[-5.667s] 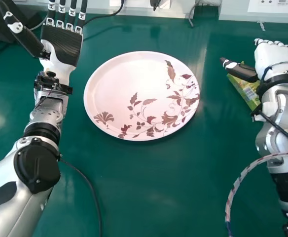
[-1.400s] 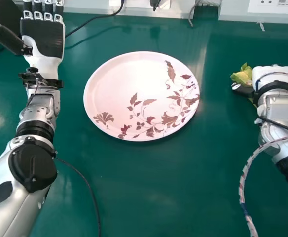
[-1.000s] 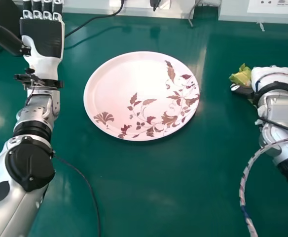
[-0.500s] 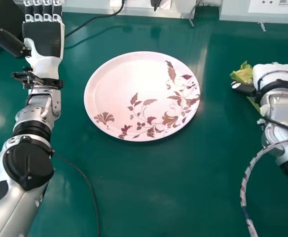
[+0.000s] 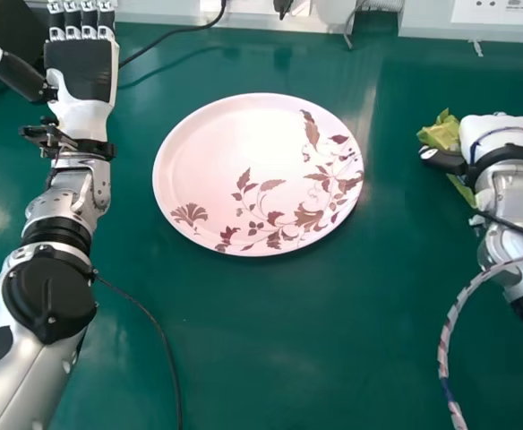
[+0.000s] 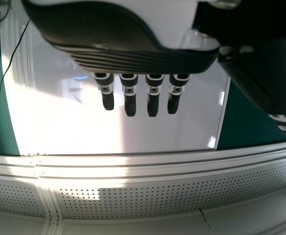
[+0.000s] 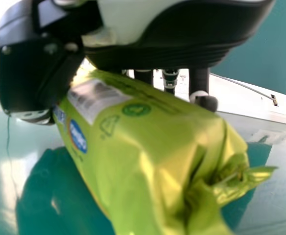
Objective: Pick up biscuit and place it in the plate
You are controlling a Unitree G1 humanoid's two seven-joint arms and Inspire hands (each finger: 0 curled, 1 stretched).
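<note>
One green biscuit packet (image 7: 128,142) in the grip of the right hand (image 5: 499,134), between thumb and fingers

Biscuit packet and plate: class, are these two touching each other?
Apart. The head view shows a broad strip of green table between the plate and the biscuit packet.

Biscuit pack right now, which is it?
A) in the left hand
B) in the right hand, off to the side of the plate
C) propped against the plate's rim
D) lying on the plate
B: the right hand has its fingers and thumb around the green pack, to the right of the plate in the head view.
</note>
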